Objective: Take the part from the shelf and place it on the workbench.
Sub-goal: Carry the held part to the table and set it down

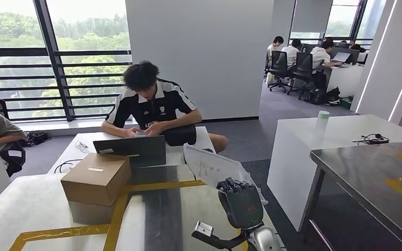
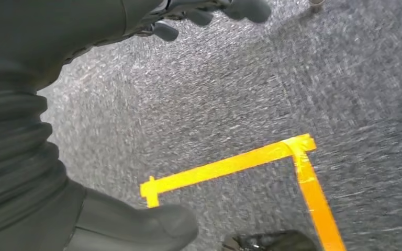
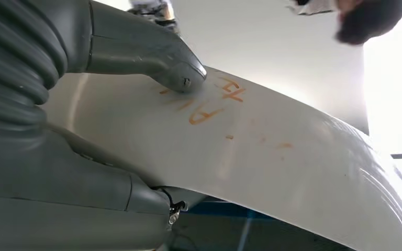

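An open office with tall windows and grey carpet lies ahead, and just below the robot's view is a shiny metal workbench (image 1: 178, 209) marked with strips of yellow tape (image 1: 116, 214). The right hand (image 1: 241, 203) is raised over the near right part of this bench, its dark fingers wrapped around the lower edge of the part (image 1: 214, 166), a thin, curved white sheet that rises up and away from the hand. In the right wrist view the thick grey thumb (image 3: 180, 73) presses on the sheet's pale face (image 3: 293, 157) next to some orange handwriting (image 3: 214, 102). To the left of the hand, a cardboard box (image 1: 96, 178) sits on the bench. Beyond the hand, a person (image 1: 152, 102) in a black and white shirt sits at a white desk (image 1: 84, 144) behind a dark laptop (image 1: 131, 150). To the hand's right stands a second steel table (image 1: 377, 178). The left hand (image 2: 84, 219) hangs above the carpeted floor (image 2: 241, 94), fingers spread and holding nothing, over a corner of yellow floor tape (image 2: 272, 157).
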Action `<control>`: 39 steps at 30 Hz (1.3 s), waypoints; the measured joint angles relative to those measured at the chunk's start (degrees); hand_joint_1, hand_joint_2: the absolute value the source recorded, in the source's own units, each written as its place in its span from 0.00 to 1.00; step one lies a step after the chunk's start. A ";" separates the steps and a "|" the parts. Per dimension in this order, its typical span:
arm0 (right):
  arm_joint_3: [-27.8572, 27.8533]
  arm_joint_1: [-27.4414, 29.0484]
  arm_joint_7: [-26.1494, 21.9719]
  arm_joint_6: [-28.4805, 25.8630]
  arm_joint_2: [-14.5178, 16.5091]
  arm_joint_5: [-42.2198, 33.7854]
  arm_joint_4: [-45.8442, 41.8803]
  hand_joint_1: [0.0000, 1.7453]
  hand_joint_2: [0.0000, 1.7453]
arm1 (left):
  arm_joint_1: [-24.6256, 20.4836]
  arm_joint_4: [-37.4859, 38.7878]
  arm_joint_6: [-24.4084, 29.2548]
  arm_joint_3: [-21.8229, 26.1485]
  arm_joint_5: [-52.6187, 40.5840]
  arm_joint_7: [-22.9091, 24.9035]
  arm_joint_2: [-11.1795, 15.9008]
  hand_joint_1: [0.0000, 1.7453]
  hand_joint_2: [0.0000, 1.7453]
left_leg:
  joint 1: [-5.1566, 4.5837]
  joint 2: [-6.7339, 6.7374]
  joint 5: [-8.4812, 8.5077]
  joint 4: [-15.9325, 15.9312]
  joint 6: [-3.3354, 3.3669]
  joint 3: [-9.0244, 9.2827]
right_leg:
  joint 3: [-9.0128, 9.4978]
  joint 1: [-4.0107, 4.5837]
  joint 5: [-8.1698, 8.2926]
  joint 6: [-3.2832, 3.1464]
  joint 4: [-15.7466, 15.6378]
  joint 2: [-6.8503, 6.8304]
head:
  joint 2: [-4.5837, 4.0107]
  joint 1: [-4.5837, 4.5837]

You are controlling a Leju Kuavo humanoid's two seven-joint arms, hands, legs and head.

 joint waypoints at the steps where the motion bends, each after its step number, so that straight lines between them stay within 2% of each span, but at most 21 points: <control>1: 0.88 -1.28 -0.18 0.13 1.12 -0.05 1.64 1.00 1.00 | 0.00 -0.02 0.02 -0.07 -0.16 -0.25 -0.01 0.00 1.00 | 0.08 -0.13 0.19 0.03 0.43 0.17 | 0.08 0.03 -0.30 0.18 0.01 -0.11 | 0.03 0.09; 3: 2.44 -3.81 -0.43 0.69 3.29 -0.20 4.34 1.00 1.00 | -0.11 -0.09 0.12 -0.20 -0.30 -1.13 -0.01 0.00 1.00 | 0.23 -0.33 -0.11 -0.07 1.04 0.43 | -0.84 -0.04 -1.48 0.56 2.09 -0.28 | 0.04 0.24; 4: 3.15 -5.00 -0.59 1.22 4.31 -0.32 5.58 1.00 1.00 | -0.21 -0.12 0.17 -0.27 -0.33 -1.62 -0.02 0.00 1.00 | 0.27 -0.39 -0.27 -0.15 1.26 0.62 | -2.35 -0.06 -2.65 0.74 4.89 -0.32 | 0.07 0.30; 6: 4.45 -6.67 -1.04 2.66 6.12 -0.59 7.92 1.00 1.00 | -0.39 -0.13 0.21 -0.44 -0.45 -2.23 -0.04 0.00 1.00 | 0.22 -0.47 -0.68 -0.22 1.56 1.05 | -6.96 0.02 -4.96 0.85 12.47 -0.33 | 0.07 0.37; 7: 5.08 -7.04 -1.21 3.41 6.90 -0.74 9.14 1.00 1.00 | -0.44 -0.13 0.16 -0.55 -0.52 -2.45 -0.04 0.00 1.00 | 0.16 -0.54 -0.93 -0.23 1.65 1.33 | -9.14 0.11 -5.27 0.74 15.46 -0.32 | 0.08 0.41; 9: 6.08 -7.16 -1.34 4.28 7.98 -1.01 11.01 1.00 1.00 | -0.49 -0.13 -0.05 -0.72 -0.60 -2.81 -0.04 0.00 1.00 | 0.01 -0.75 -1.42 -0.23 1.77 1.97 | -11.24 0.32 -3.73 0.31 16.95 -0.31 | 0.08 0.48; 12: 6.55 -7.14 -1.33 4.49 8.41 -1.16 11.89 1.00 1.00 | -0.53 -0.13 -0.25 -0.76 -0.63 -3.03 -0.04 0.00 1.00 | -0.15 -0.90 -1.69 -0.24 1.83 2.39 | -11.22 0.50 -1.78 -0.11 15.38 -0.29 | 0.08 0.49; 13: 6.79 -7.22 -1.31 4.60 8.64 -1.20 12.37 1.00 1.00 | -0.54 -0.13 -0.28 -0.76 -0.63 -3.14 -0.07 0.00 1.00 | -0.30 -0.98 -1.86 -0.30 1.85 2.74 | -10.25 0.82 0.20 -0.77 12.40 -0.27 | 0.08 0.50; 16: 8.68 -7.18 -1.16 6.74 10.03 -1.44 16.09 1.00 1.00 | -0.75 -0.08 -0.48 -0.78 -0.59 -3.89 -0.62 0.00 1.00 | -0.33 -1.22 -2.49 -0.95 1.19 3.80 | -6.31 2.58 5.52 -3.93 0.78 -0.26 | 0.08 0.43; 17: 9.22 -6.98 -1.12 7.70 10.35 -1.53 17.20 1.00 1.00 | -0.79 -0.07 -0.52 -0.78 -0.58 -4.05 -0.79 0.00 1.00 | -0.29 -1.20 -2.58 -1.16 0.85 3.92 | -5.53 2.65 5.70 -4.24 -0.86 -0.26 | 0.08 0.43; 19: 9.70 -6.57 -1.06 8.67 10.57 -1.75 18.39 1.00 1.00 | -0.73 -0.07 -0.52 -0.78 -0.59 -4.14 -0.79 0.00 1.00 | -0.38 -1.04 -3.29 -0.24 0.34 3.63 | -4.27 2.09 6.20 -3.82 -2.44 -0.23 | 0.08 0.47; 20: 9.91 -6.42 -1.07 8.90 10.70 -1.83 18.92 1.00 1.00 | -0.73 -0.08 -0.52 -0.78 -0.60 -4.16 -0.75 0.00 1.00 | -0.40 -0.98 -4.33 1.74 0.05 2.73 | -3.62 1.73 6.41 -3.59 -3.10 -0.27 | 0.08 0.47; 22: 10.44 -6.15 -1.12 9.09 10.87 -1.91 19.90 1.00 1.00 | -0.69 -0.08 -0.51 -0.78 -0.60 -4.19 -0.65 0.00 1.00 | -0.06 -0.92 -7.16 8.28 -0.68 -0.72 | -3.10 1.46 6.23 -3.47 -3.35 -0.30 | 0.08 0.44; 24: 10.86 -5.69 -1.13 9.30 10.95 -1.93 20.67 1.00 1.00 | -0.59 -0.09 -0.51 -0.78 -0.60 -4.16 -0.48 0.00 1.00 | 0.40 -0.83 -7.93 12.99 -1.43 -3.79 | -2.90 1.20 5.77 -3.15 -3.06 -0.28 | 0.08 0.43; 25: 10.98 -5.49 -1.10 9.40 10.96 -1.96 20.98 1.00 1.00 | -0.56 -0.09 -0.51 -0.78 -0.60 -4.15 -0.39 0.00 1.00 | 0.63 -0.77 -6.69 12.52 -1.81 -4.03 | -2.83 0.96 5.42 -2.84 -2.72 -0.26 | 0.08 0.43; 28: 11.10 -5.39 -1.08 10.24 11.00 -2.09 21.52 1.00 1.00 | -0.58 -0.05 -0.52 -0.78 -0.60 -4.11 -0.26 0.00 1.00 | 1.26 -0.62 -0.96 2.87 -2.86 -0.25 | -2.99 0.14 3.71 -1.42 -0.61 -0.16 | 0.08 0.36; 30: 11.27 -5.36 -1.08 12.03 11.03 -2.23 21.82 1.00 1.00 | -0.59 -0.02 -0.51 -0.78 -0.60 -4.08 -0.32 0.00 1.00 | 1.29 -0.84 -0.44 0.04 -2.21 1.11 | -3.34 0.19 2.91 -0.60 0.40 -0.07 | 0.08 0.39; 33: 11.70 -4.83 -1.06 14.63 10.84 -2.53 22.41 1.00 1.00 | -0.52 -0.02 -0.50 -0.79 -0.66 -4.05 -0.25 0.00 1.00 | 1.17 -1.04 -0.72 0.12 -0.51 1.15 | -3.38 0.23 2.63 0.03 0.49 -0.04 | 0.08 0.48; 35: 11.99 -4.55 -0.95 16.02 10.47 -2.79 22.80 1.00 1.00 | -0.54 -0.03 -0.52 -0.80 -0.70 -4.08 -0.20 0.00 1.00 | 1.29 -1.01 -0.71 -0.04 0.24 1.26 | -4.53 0.09 1.12 0.55 2.92 -0.11 | 0.08 0.50; 38: 12.32 -4.07 -0.83 17.06 9.60 -3.35 23.39 0.25 0.25 | -0.52 -0.04 -0.59 -0.80 -0.70 -4.08 -0.11 0.00 1.00 | 1.23 -0.89 -0.89 -0.06 0.83 1.28 | -10.11 -0.08 -3.23 1.14 13.40 -0.16 | 0.08 0.56; 39: 12.36 -3.83 -0.80 17.09 9.28 -3.50 23.56 0.00 0.00 | -0.50 -0.04 -0.61 -0.80 -0.70 -4.07 -0.07 0.00 1.00 | 1.20 -0.87 -0.96 -0.06 0.90 1.30 | -11.63 -0.10 -3.68 1.16 15.87 -0.16 | 0.08 0.56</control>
